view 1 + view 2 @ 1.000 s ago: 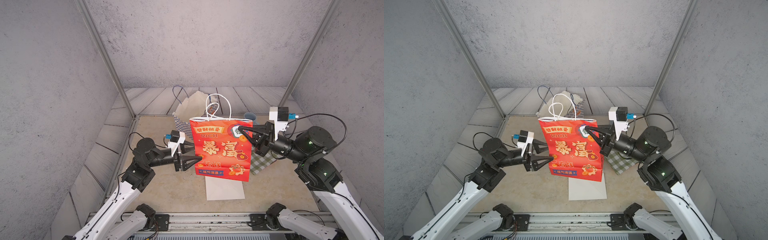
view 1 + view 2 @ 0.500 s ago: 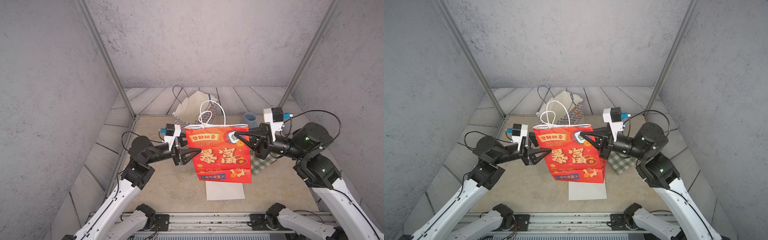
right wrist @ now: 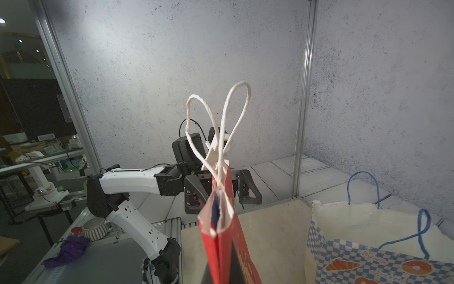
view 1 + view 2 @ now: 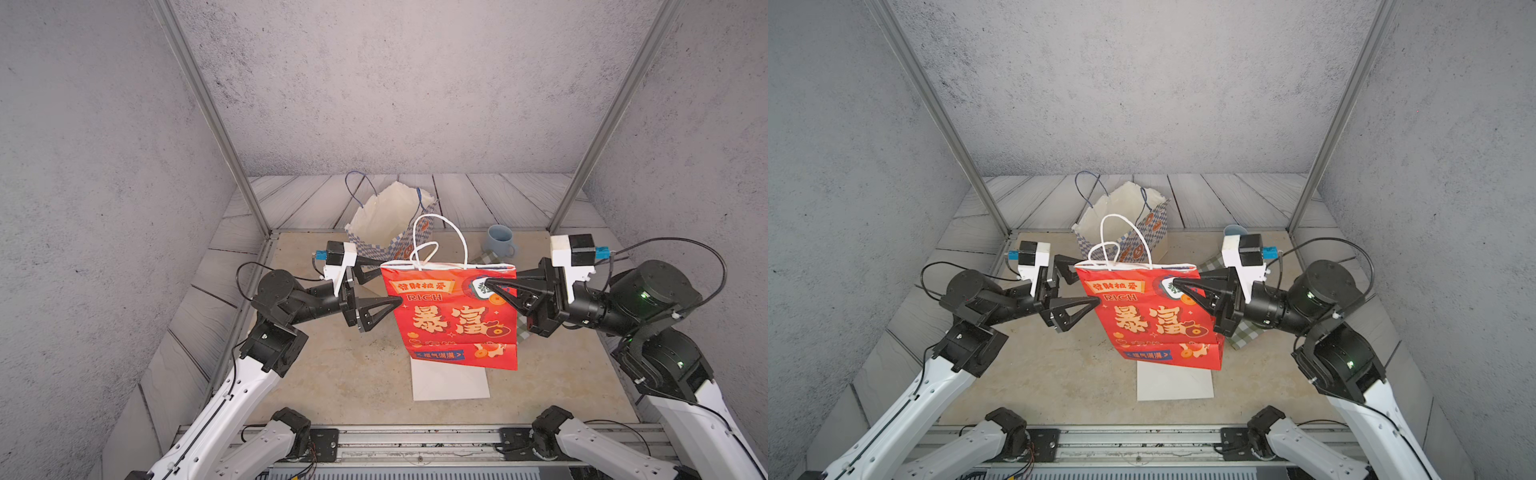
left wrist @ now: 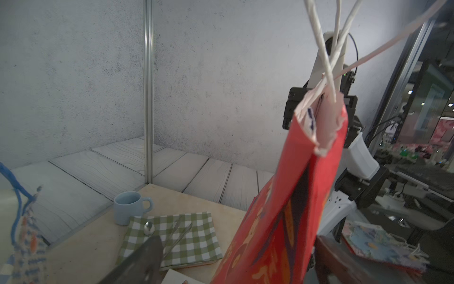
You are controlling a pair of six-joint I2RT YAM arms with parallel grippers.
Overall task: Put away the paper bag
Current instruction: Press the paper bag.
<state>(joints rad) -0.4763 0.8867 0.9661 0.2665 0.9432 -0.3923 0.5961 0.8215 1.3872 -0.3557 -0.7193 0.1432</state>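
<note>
Aloft over the middle of the table, the red paper bag is held by its upper right edge, on which the right gripper is clamped tight. The left gripper is spread wide at the bag's upper left edge, with one finger seen in front of the red face and the other behind it; whether either finger touches the paper cannot be told. The bag's white handles are shown standing up from its flattened mouth. A white sheet is laid flat on the table under the bag's lower edge. At the far side, an open blue-checked bag with blue handles is stood upright. To its right, a pale blue mug is set just beside a green checked cloth, on which a spoon and other metal utensils are laid.
</note>
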